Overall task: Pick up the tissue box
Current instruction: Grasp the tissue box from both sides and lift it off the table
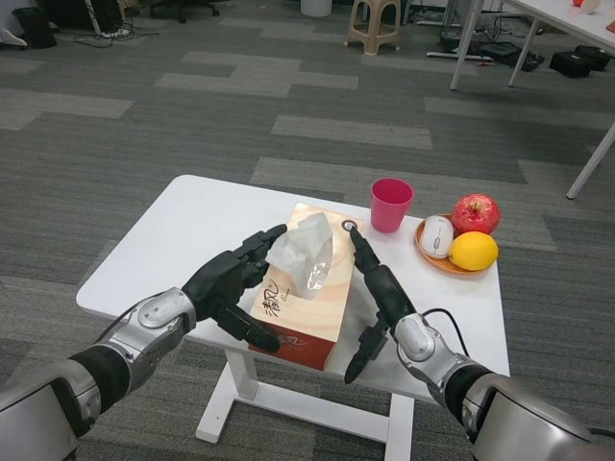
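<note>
An orange-patterned tissue box (309,305) with a white tissue (304,257) sticking out of its top lies lengthwise on the white table (183,230). My left hand (233,283) lies against the box's left side, fingers stretched along it and thumb near the front corner. On the other side my right hand (375,288) is stretched out along the right face, fingers straight, thumb pointing down at the front. Whether the right fingers touch the box is unclear. The box rests on the table between both hands.
A pink cup (391,204) stands just behind the box on the right. An orange plate (430,255) further right holds a red apple (476,212), a lemon (473,251) and a white mouse (437,235). Other tables and a stool stand on the grey carpet beyond.
</note>
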